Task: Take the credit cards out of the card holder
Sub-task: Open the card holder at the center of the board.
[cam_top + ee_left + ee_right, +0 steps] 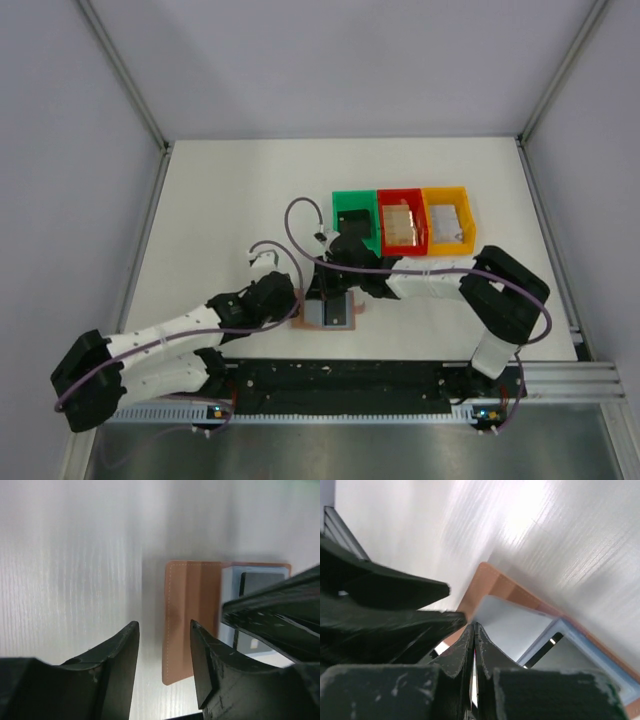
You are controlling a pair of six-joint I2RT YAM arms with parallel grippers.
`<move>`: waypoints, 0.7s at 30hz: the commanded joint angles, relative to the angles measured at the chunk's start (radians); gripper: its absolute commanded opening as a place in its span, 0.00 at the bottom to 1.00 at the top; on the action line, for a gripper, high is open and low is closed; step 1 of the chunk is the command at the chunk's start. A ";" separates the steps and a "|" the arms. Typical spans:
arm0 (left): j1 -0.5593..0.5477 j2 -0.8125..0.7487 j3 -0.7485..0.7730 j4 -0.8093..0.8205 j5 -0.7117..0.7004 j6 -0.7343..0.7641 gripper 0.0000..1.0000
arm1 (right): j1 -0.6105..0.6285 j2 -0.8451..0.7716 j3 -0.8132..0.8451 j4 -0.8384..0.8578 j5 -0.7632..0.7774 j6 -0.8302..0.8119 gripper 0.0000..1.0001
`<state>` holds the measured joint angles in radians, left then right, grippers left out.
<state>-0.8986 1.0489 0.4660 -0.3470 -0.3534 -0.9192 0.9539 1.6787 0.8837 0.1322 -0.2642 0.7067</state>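
Note:
The card holder (341, 318) lies open on the table between the two arms, its reddish-brown flap (192, 605) flat and its blue-grey inner face (515, 625) turned up. A dark credit card (261, 581) sits in a pocket of that face; its edge (543, 646) shows as a dark strip. My left gripper (164, 625) is open and low over the flap's outer edge, with nothing between its fingers. My right gripper (473, 625) is shut, its tips at the edge of the blue-grey face. A thin pale sliver shows between its pads; I cannot tell what it is.
Green (350, 196), red (402, 194) and yellow (445, 192) bins stand in a row just behind the card holder. The right arm's gripper body (280, 612) crowds the left wrist view. Walls enclose the table on three sides.

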 commanded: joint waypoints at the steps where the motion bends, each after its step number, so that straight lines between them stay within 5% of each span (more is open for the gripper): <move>1: 0.012 -0.154 -0.041 0.013 -0.036 -0.076 0.53 | 0.009 0.090 0.061 -0.003 -0.027 -0.024 0.00; 6: 0.012 -0.309 -0.076 0.049 0.014 -0.087 0.54 | 0.009 0.145 0.067 0.001 -0.017 -0.026 0.00; 10: 0.010 -0.349 -0.139 0.241 0.145 -0.069 0.50 | 0.011 0.150 0.077 -0.017 -0.006 -0.044 0.00; 16: 0.012 -0.232 -0.198 0.447 0.197 -0.151 0.33 | 0.009 0.026 0.078 -0.107 0.081 -0.088 0.00; 21: 0.027 -0.106 -0.181 0.506 0.206 -0.193 0.28 | -0.013 -0.094 0.012 -0.153 0.152 -0.089 0.00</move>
<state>-0.8886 0.8783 0.2764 0.0078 -0.1787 -1.0649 0.9524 1.7153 0.9268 0.0093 -0.1940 0.6430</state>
